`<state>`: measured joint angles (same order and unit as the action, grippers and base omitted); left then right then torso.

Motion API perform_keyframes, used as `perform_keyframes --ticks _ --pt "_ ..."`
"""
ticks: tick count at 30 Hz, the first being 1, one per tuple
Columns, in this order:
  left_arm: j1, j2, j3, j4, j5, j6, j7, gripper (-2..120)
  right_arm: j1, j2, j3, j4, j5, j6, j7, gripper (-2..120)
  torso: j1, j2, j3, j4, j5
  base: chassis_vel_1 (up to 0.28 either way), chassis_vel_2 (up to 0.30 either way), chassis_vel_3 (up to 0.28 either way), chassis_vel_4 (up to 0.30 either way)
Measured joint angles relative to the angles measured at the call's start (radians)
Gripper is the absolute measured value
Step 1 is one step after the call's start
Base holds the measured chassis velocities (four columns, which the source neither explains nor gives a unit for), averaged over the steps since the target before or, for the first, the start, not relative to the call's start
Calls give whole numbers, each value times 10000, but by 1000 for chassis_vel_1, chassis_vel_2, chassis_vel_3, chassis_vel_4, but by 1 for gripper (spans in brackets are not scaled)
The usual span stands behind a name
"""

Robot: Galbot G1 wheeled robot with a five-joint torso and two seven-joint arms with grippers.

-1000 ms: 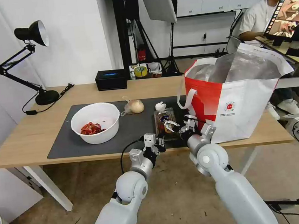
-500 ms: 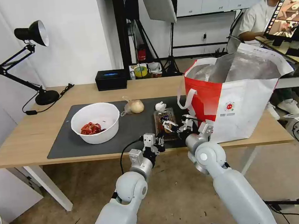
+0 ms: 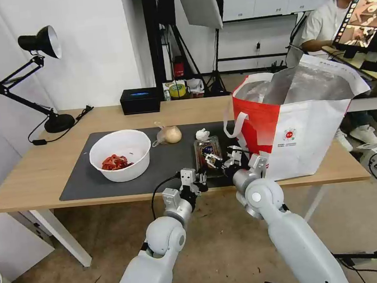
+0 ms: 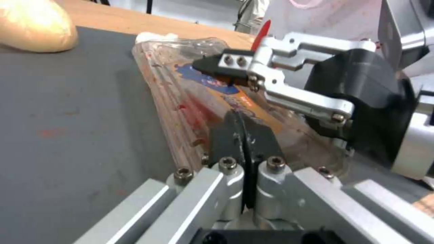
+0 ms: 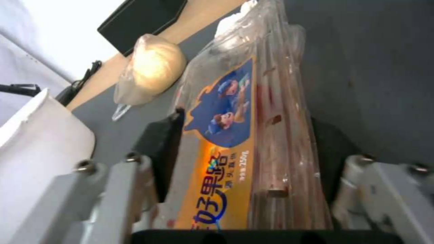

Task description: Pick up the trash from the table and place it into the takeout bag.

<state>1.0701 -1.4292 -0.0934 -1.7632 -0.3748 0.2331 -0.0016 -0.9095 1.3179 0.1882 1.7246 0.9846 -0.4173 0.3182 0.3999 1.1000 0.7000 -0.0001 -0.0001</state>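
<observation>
The right gripper (image 3: pixel 220 159) is spread wide astride the clear plastic box (image 3: pixel 207 150), which lies on the tabletop (image 3: pixel 31 174) just beside the takeout bag (image 3: pixel 298 122). The left gripper (image 3: pixel 201 178), clenched, sits on the side away from that bag, at the box's near end.

In the head view the right hand (image 3: pixel 220 159) covers part of the right side of the clear plastic hinged box with red bits (image 3: pixel 207 150), so its right edge is partly hidden. The large red-and-white insulated tote bag (image 3: pixel 302 126) hides the right far stretch of the light-wood worktop (image 3: pixel 36 174), and its foil-lined inside cannot be seen to the bottom. The small round red logo (image 3: pixel 289 135) is too small to read. In the right wrist view the white round bowl (image 5: pixel 40 135) is cut off by the picture's edge. In the left wrist view the clear bag with a yellowish lump (image 4: pixel 34 25) is cut off at the edge.
</observation>
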Motion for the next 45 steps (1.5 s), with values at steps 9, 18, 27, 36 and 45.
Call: perform_keyframes --ticks 9,18,27,36,45 --pt "19 16 -8 -2 4 -11 0 0 -114 36 23 -3 19 -64 115 22 0 0 0 1 2 0 0 0 0" --pt "15 29 27 -25 6 -9 0 0 -198 13 72 74 29 -67 110 0 0 0 0 2 1 0 0 0 0" --pt "38 62 25 -78 4 -18 -2 0 -239 8 96 88 30 -67 102 0 0 0 1 2 1 0 0 0 0" --pt "110 118 -89 -169 133 -429 111 28 -242 1 108 151 16 -75 102 0 0 0 1 2 1 0 0 0 0" --pt "329 237 -387 -481 292 -702 284 65 -235 -3 100 238 9 -84 65 0 1 0 1 1 1 0 0 0 0"
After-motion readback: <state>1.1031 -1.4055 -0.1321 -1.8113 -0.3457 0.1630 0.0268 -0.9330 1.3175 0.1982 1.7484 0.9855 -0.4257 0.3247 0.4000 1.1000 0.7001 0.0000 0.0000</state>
